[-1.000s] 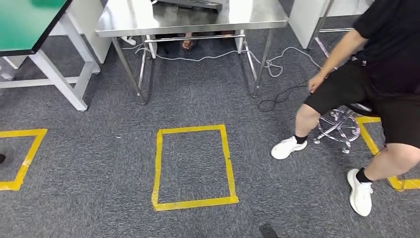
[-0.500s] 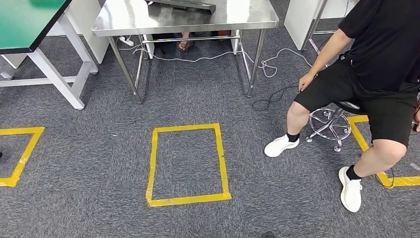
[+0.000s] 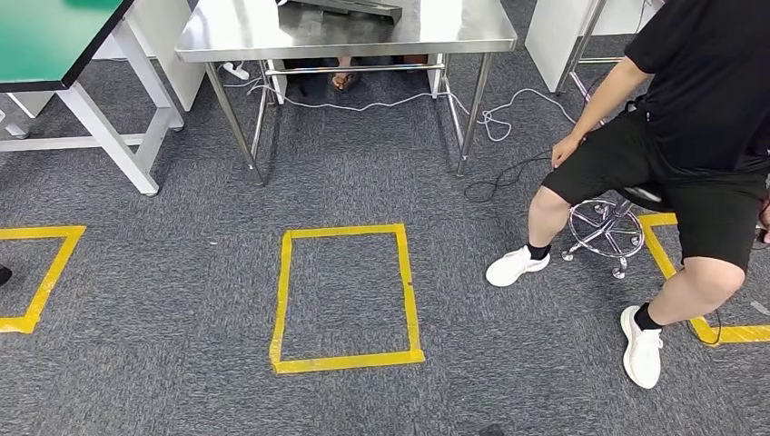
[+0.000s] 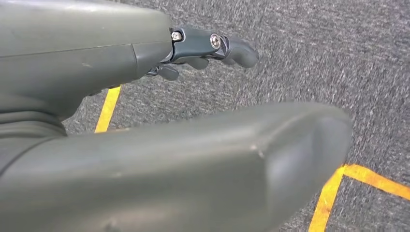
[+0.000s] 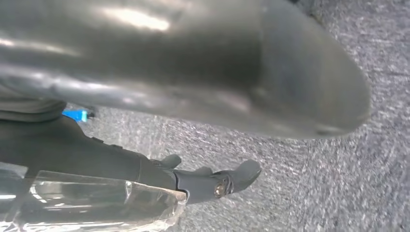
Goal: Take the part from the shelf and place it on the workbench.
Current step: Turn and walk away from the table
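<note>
Left hand (image 4: pixel 159 53) spread, empty; right hand (image 5: pixel 159 174) against clear-wrapped part (image 5: pixel 87 203) (light, slippery, I'd guess), grip unclear; pinch the wrap's edge.

A taped square (image 3: pixel 345 295) sat on the carpet (image 3: pixel 182 300) right in front of the robot, with another taped outline (image 3: pixel 36 277) off to its left and a third (image 3: pixel 690 291) to the right. Behind the middle square stood a metal table (image 3: pixel 345 32), cables (image 3: pixel 508 127) trailing on the floor under and beside it. A second table (image 3: pixel 54 41) was back left. On the right, a person (image 3: pixel 690 136) sat on a stool (image 3: pixel 608 232), feet on the carpet near the right outline.
</note>
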You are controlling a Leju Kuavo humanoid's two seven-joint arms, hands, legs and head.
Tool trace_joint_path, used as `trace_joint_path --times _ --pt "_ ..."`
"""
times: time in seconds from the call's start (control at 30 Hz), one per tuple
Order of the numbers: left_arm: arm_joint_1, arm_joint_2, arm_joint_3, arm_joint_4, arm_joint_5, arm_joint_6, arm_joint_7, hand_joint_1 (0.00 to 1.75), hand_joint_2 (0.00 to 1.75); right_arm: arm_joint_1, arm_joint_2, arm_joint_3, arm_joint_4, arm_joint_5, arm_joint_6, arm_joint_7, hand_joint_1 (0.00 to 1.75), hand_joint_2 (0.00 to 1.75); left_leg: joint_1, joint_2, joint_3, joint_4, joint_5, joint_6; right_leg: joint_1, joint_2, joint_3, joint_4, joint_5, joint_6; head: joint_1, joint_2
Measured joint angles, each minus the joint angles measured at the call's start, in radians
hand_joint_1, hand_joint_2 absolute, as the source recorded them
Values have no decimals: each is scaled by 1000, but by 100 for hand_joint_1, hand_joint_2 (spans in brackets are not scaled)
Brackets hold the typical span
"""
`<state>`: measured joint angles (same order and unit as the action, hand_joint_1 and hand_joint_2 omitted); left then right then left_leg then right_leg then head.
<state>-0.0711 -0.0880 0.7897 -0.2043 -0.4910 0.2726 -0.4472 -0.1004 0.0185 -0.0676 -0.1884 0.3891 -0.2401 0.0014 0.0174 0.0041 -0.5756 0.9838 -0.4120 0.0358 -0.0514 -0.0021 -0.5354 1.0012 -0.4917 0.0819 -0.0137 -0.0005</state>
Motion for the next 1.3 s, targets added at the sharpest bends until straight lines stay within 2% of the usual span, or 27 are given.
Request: trace_joint_path --times 0.07,0.1,0.17,0.2,0.27,0.3,0.33,0.37,0.4,0.43,0.5,0.57,0.63,0.7,0.77,0.8,0.83,0.87,0.9,0.93,0.97,1.0,1.07,1.13,1.2,1.27,1.3 --pt "0 1 0 0 0 0 0 0 0 -1 1 0 0 0 0 0 0 0 -2 0 -11 21 -13 -18 7 3 -10 4 0 -31 -1 0" --pt "0 1 0 0 0 0 0 0 0 0 -1 0 0 0 0 0 0 0 0 0 -12 24 -15 -22 7 3 -12 7 0 -47 -3 0" --pt "1 0 0 1 0 0 0 0 0 1 0 0 0 0 0 0 0 0 7 0 -20 46 -34 -28 5 5 -13 8 6 -65 -5 0" --pt "2 0 0 1 0 3 0 0 0 1 0 0 0 1 0 0 0 0 10 0 -34 80 -61 -31 4 6 -13 8 10 -72 -6 0" --pt "2 0 0 1 0 22 4 0 0 3 1 0 0 8 3 2 0 0 12 0 -79 195 -140 -37 8 10 -17 8 16 -81 -6 0" --pt "2 0 0 1 0 34 8 0 0 3 1 0 0 13 6 4 0 0 12 -1 -102 257 -171 -38 11 13 -20 9 17 -82 -6 0" --pt "3 0 0 1 1 44 10 0 0 4 1 0 1 17 8 6 0 0 12 -1 -115 296 -185 -37 15 18 -22 9 19 -84 -6 0" --pt "4 0 0 1 1 51 12 0 0 4 1 0 1 19 10 8 0 0 12 -2 -113 302 -179 -33 18 24 -23 9 20 -85 -6 0" --pt "5 0 0 1 1 55 13 0 0 4 1 0 1 20 10 9 0 0 11 -6 -92 269 -156 -26 21 33 -23 9 21 -85 -6 0" --pt "6 0 0 1 1 57 13 0 0 4 1 0 1 21 10 10 0 0 9 -18 -57 207 -122 -15 24 42 -22 9 22 -84 -6 0" --pt "6 1 0 1 1 59 13 0 0 2 4 0 1 21 10 10 0 0 5 -55 5 91 -76 6 25 61 -22 8 26 -78 -4 0" --pt "6 2 0 1 0 60 13 0 0 1 8 0 1 21 10 11 0 0 -2 -68 25 52 -69 19 19 77 -26 4 33 -67 -4 0" --pt "5 1 0 2 0 60 13 0 0 3 9 0 1 21 10 11 0 0 -8 -49 34 30 -57 28 18 87 -29 -4 41 -54 -4 0" --pt "3 -1 0 2 0 61 12 0 0 5 8 0 1 21 10 11 0 0 -8 -26 49 -9 -36 35 25 61 -47 18 26 -52 -1 0" --pt "3 -4 0 2 0 61 12 0 0 2 6 0 2 21 10 11 0 0 -11 -1 53 -28 -25 37 27 25 -100 120 -26 -61 3 0" --pt "4 -4 0 2 0 60 11 0 0 2 5 0 2 20 10 11 0 0 -13 12 50 -28 -24 38 26 18 -131 185 -53 -62 4 0" --pt "4 -4 0 2 0 60 11 0 0 3 5 0 2 20 10 11 0 0 -14 24 46 -27 -23 37 25 14 -152 233 -69 -59 5 0" --pt "5 -4 0 2 0 60 11 0 0 5 4 0 2 19 10 11 0 0 -16 36 44 -26 -23 36 24 11 -156 249 -71 -51 5 0" --pt "4 -4 0 2 0 60 11 0 0 7 2 0 2 19 10 11 0 0 -16 47 42 -23 -23 34 24 7 -139 224 -58 -41 6 0" --pt "4 -5 0 2 0 60 11 0 0 9 1 0 2 18 10 11 0 0 -16 57 40 -19 -24 32 24 -1 -106 167 -36 -31 6 0" --pt "4 -6 0 2 0 60 11 0 0 9 1 0 2 18 10 11 0 0 -17 68 37 -13 -26 28 24 -21 -64 94 -14 -27 6 0" --pt "4 -6 0 2 0 60 11 0 0 7 0 0 2 18 10 11 0 0 -20 79 35 -5 -31 21 27 -39 -30 32 4 -28 6 0" --pt "2 -7 0 2 0 60 10 0 0 4 0 0 2 18 10 10 0 0 -26 97 33 7 -40 6 31 -56 -3 -24 19 -46 4 0" --pt "0 -7 0 2 0 60 10 0 0 6 0 0 2 19 9 10 0 0 -24 107 37 11 -45 -6 27 -35 -7 -24 25 -64 2 0" --pt "0 -7 0 2 -1 60 10 0 0 10 0 0 2 18 9 10 0 0 -17 74 29 39 -72 -21 18 -16 -6 -27 34 -78 1 0" --pt "2 -7 0 2 -4 60 10 0 0 11 1 0 2 17 9 10 0 0 -10 21 -10 140 -145 -34 13 4 -9 -27 43 -90 0 0" --pt "4 -7 0 2 -5 60 10 0 0 12 3 0 2 16 9 10 0 0 -8 7 -37 208 -184 -37 14 15 -12 -27 46 -92 0 0"
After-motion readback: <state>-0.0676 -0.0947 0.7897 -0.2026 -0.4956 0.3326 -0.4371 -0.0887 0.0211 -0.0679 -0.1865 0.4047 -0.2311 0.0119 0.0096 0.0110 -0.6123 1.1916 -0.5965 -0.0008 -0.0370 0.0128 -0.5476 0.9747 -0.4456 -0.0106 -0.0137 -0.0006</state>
